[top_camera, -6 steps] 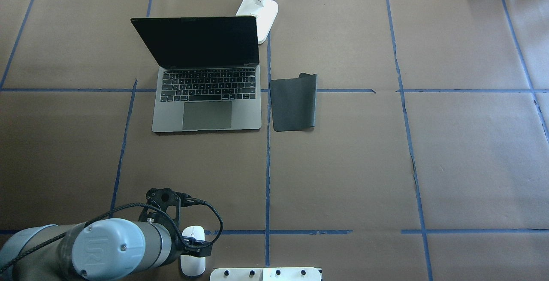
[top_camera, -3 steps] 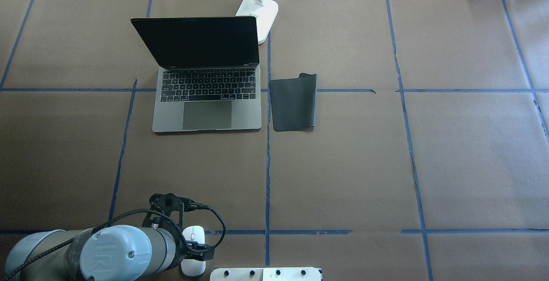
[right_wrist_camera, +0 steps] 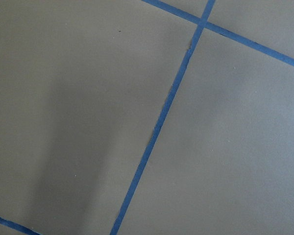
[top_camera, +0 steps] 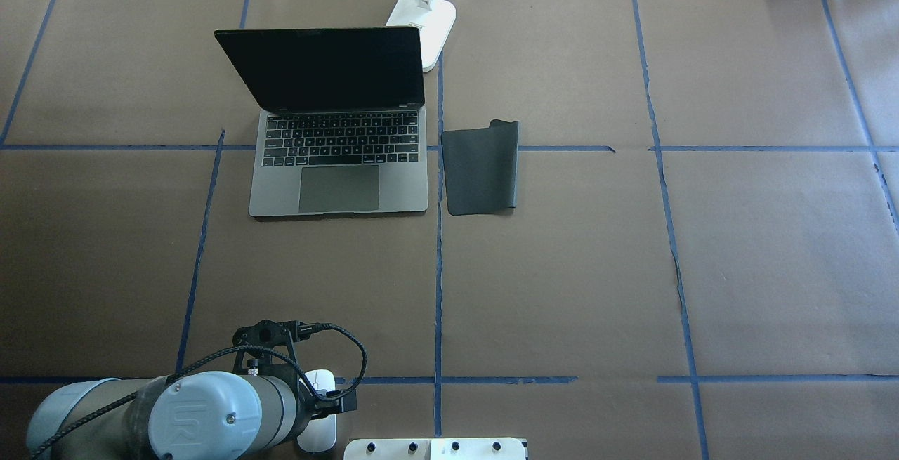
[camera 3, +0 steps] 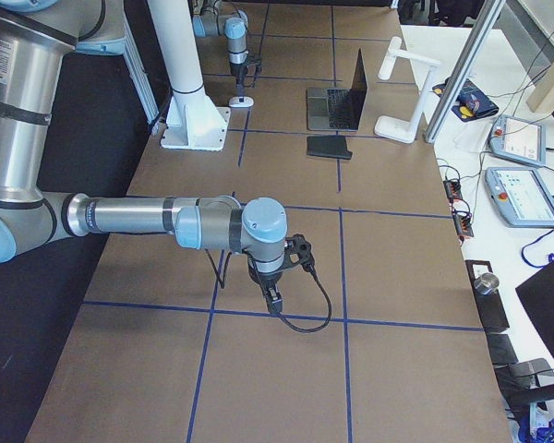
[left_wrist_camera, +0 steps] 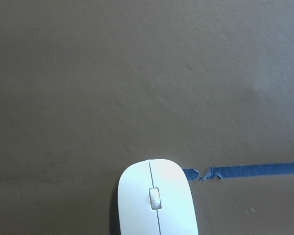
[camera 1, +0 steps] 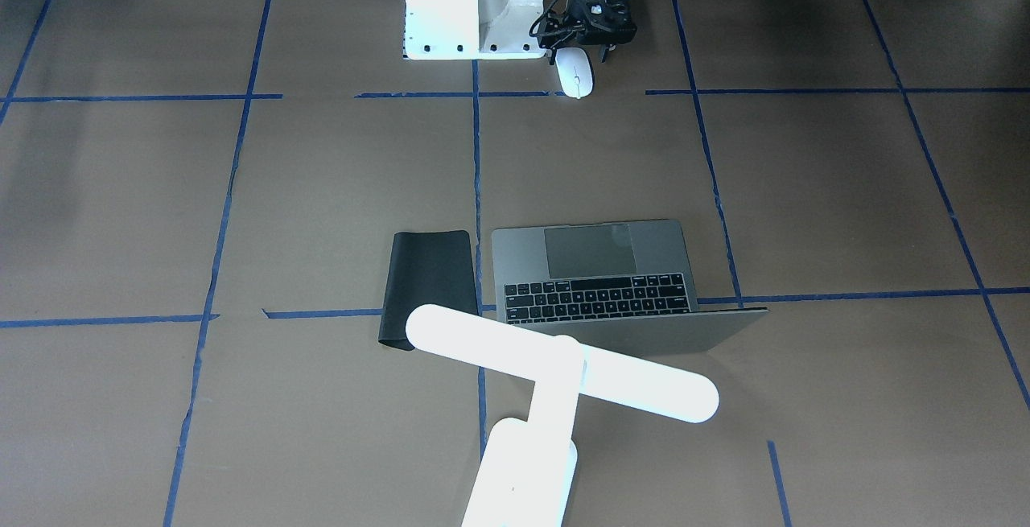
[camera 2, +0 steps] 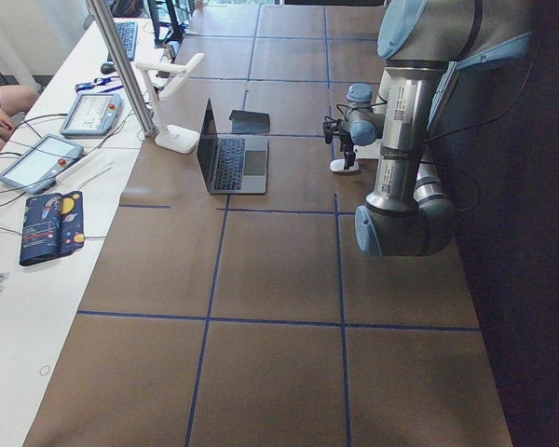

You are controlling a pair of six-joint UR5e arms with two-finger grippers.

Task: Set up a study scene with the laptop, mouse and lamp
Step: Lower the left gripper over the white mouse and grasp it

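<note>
The white mouse lies on the table near the robot's base, also in the overhead view and at the bottom of the left wrist view. My left gripper hangs over the mouse's rear end. Its dark fingers seem to stand either side of it, open. The open dark-grey laptop sits at the far centre-left. The white lamp stands behind it, its base beside the screen. My right gripper hovers over bare table far to the right; I cannot tell whether it is open or shut.
A black mat lies just right of the laptop, one corner curled. The white pedestal with bolt holes stands beside the mouse. Blue tape lines cross the brown table cover.
My left wrist has shifted a little toward the table's near edge above the mouse. The mouse, laptop, lamp and mat have not moved.
</note>
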